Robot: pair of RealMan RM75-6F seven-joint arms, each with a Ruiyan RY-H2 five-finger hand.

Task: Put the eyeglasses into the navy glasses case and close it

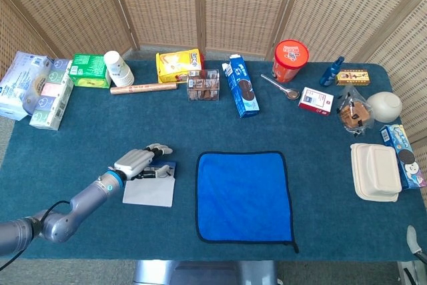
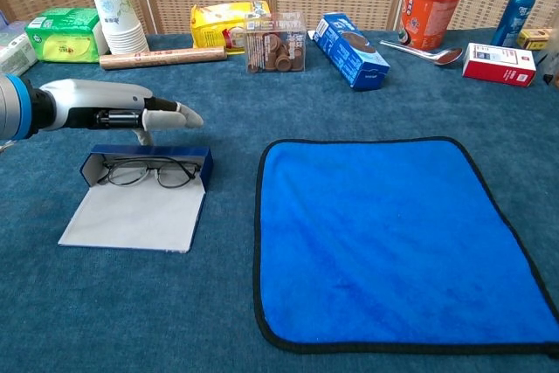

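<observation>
The navy glasses case [image 2: 199, 166] lies open at the left of the table, its pale lid lining [image 2: 131, 220] spread flat toward me. The eyeglasses [image 2: 144, 174] lie inside its navy tray. My left hand [image 2: 105, 111] hovers just behind the tray with fingers stretched out to the right and a finger pointing down behind the case's back wall; it holds nothing. The head view shows the same hand [image 1: 137, 161] over the case [image 1: 152, 191]. Only a grey sliver [image 1: 411, 237] at the bottom right corner may belong to my right hand.
A blue cloth [image 2: 393, 233] is spread right of the case. Along the back stand paper cups [image 2: 113, 10], a rolled tube [image 2: 162, 58], a blue cookie box [image 2: 349, 37] and a red tub [image 2: 432, 6]. A white clamshell box [image 1: 377, 171] sits at the right edge.
</observation>
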